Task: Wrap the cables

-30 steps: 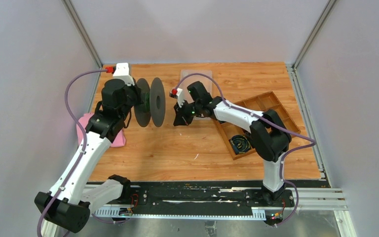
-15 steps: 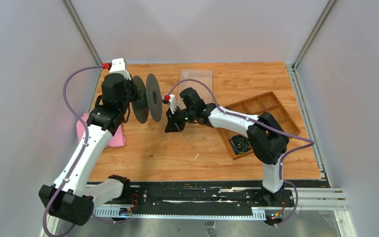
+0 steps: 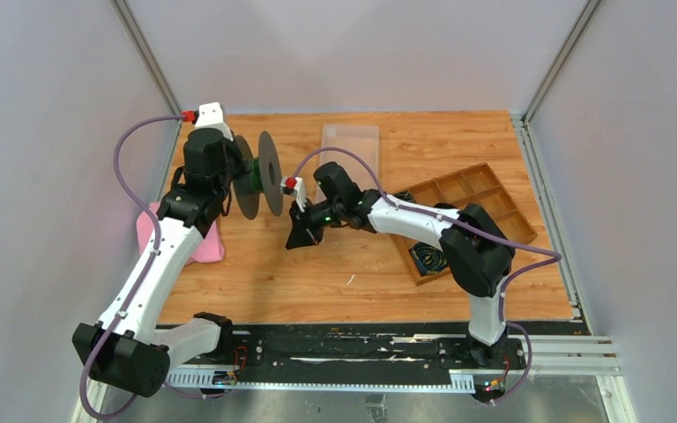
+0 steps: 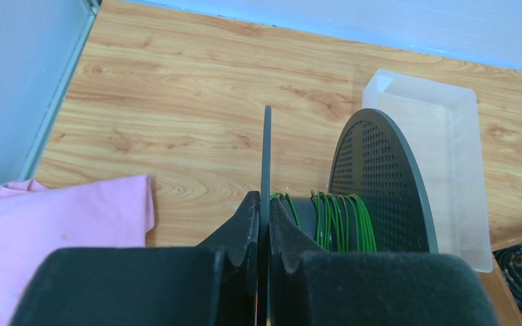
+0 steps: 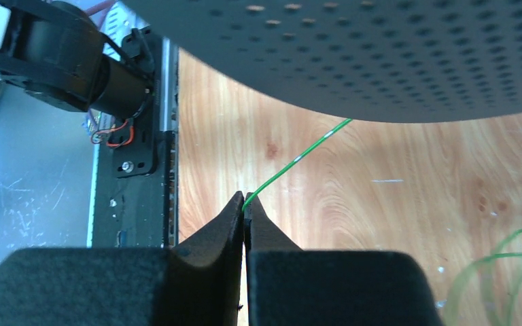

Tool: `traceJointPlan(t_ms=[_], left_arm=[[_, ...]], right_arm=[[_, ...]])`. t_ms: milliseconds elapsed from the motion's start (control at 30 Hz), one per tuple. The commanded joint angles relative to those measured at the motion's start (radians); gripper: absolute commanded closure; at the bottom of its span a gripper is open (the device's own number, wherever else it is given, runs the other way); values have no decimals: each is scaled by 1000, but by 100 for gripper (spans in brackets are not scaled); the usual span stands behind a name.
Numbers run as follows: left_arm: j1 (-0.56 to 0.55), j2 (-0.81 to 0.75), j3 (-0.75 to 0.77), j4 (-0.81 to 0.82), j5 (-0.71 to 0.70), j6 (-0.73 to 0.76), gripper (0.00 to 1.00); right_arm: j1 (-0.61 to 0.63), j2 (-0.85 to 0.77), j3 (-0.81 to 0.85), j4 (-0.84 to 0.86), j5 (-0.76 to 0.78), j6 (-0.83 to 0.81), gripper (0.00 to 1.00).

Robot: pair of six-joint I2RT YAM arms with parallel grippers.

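Left jaws: clamped together on the rim of the near flange of a black spool [image 4: 380, 183], with the flange seen edge-on between them. The spool is held on edge above the far left part of the table [image 3: 361, 264].

Cables [image 4: 336, 221]: green turns are wound round the hub between the two perforated flanges. A single green strand [image 5: 299, 157] is seen running down from under the spool's flange to the right jaws. Further loose green loops [image 5: 496, 272] are visible over the table in the right wrist view.

Right jaws: closed, with the strand pinched at their tips. They are positioned just to the right of the spool and slightly nearer, above the table.

Other items: a pink cloth [image 3: 207, 247] is noted at the left edge of the table. A clear plastic tray [image 3: 350, 141] is at the far middle. A wooden compartment tray [image 3: 485, 185] is on the right, and a dark coiled bundle [image 3: 429, 257] lies in its near compartment.
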Motion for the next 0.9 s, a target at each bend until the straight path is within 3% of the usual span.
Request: traceJointPlan(t_ms=[0,533,867], left_arm=[[21,-6,48,165,-93,21,100],[2,-36,-78,243,-89,75,100],[-71,-81,-174,288,-122,187,100]], right_arm=[[58,-44,0,-105,-99,5,99],[71,-50,248,-342,-153,-32,99],[61,-25,514,-544,-31,-79,99]])
